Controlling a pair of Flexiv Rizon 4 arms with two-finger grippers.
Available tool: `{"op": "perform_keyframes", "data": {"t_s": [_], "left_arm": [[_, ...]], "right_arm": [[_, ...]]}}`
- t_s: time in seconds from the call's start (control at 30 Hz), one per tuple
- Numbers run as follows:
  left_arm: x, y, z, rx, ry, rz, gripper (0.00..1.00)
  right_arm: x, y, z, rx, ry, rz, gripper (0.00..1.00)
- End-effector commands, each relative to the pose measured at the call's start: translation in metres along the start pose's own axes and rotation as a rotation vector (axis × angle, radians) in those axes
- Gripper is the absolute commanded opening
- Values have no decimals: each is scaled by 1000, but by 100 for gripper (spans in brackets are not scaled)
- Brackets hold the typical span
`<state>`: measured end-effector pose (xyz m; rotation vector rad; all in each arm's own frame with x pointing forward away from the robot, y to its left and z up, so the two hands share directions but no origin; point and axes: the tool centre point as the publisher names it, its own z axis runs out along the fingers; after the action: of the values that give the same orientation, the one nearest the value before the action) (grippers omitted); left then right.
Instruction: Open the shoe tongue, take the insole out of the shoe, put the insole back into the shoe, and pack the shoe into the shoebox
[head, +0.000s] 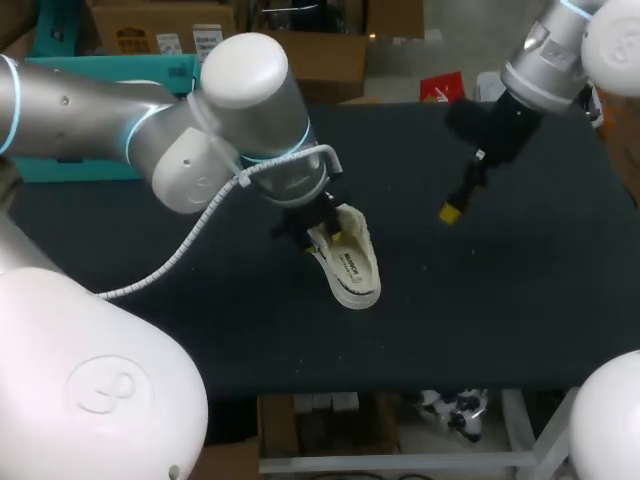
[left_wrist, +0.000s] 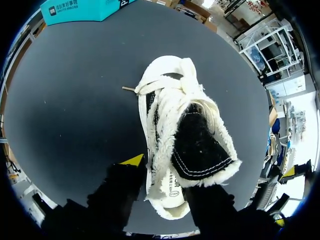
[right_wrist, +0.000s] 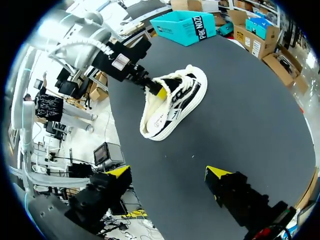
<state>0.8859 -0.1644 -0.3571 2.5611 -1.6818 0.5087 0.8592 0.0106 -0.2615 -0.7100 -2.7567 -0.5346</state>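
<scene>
Left arm reaches in over the sneaker (head: 347, 265), left gripper (left_wrist: 167, 175) astride its side wall, grip unclear; right gripper (right_wrist: 167, 174) hangs wide above the counter (head: 520, 300).

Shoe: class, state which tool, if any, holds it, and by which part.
The left tool is closing on the shoe by its side wall; the right tool is open, holding nothing.
</scene>
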Motion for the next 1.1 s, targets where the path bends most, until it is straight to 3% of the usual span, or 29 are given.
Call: {"op": "perform_keyframes", "data": {"t_s": [0.03,0.4,0.5,0.6,0.63,0.8,0.93,1.1], "left_arm": [[-6,1,-8,20,14,-4,0],[-19,3,-24,35,97,95,0],[-19,1,-29,40,122,152,0],[-21,-1,-32,44,114,224,0],[-22,-2,-33,44,112,243,0],[-22,-9,-51,59,129,401,0],[-20,-8,-66,64,187,530,0],[-18,-11,-81,82,228,652,0]], "right_arm": [[1,-14,0,-51,18,-13,100],[1,-14,0,-51,18,-13,100],[4,-20,-7,-5,-62,-168,100],[3,-31,-15,5,-79,-271,100],[4,-33,-18,23,-82,-268,100],[16,-35,-22,163,-204,-468,100],[23,-31,-23,228,-273,-564,100],[19,-27,-22,238,-256,-611,100]]}}
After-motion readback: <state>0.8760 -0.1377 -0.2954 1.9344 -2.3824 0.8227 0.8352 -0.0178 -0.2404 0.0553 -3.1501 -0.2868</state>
